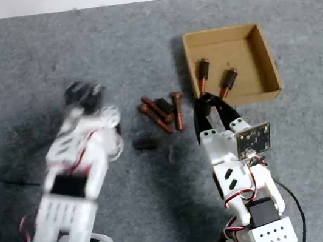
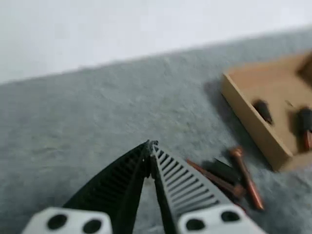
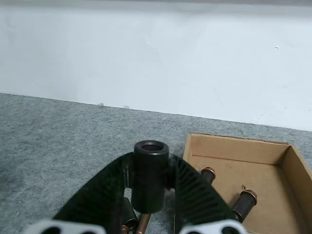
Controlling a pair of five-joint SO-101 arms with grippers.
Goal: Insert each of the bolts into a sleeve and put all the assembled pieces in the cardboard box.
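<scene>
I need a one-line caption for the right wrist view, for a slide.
Right gripper clamps an upright black sleeve, with two assembled pieces in the cardboard box beyond.
</scene>
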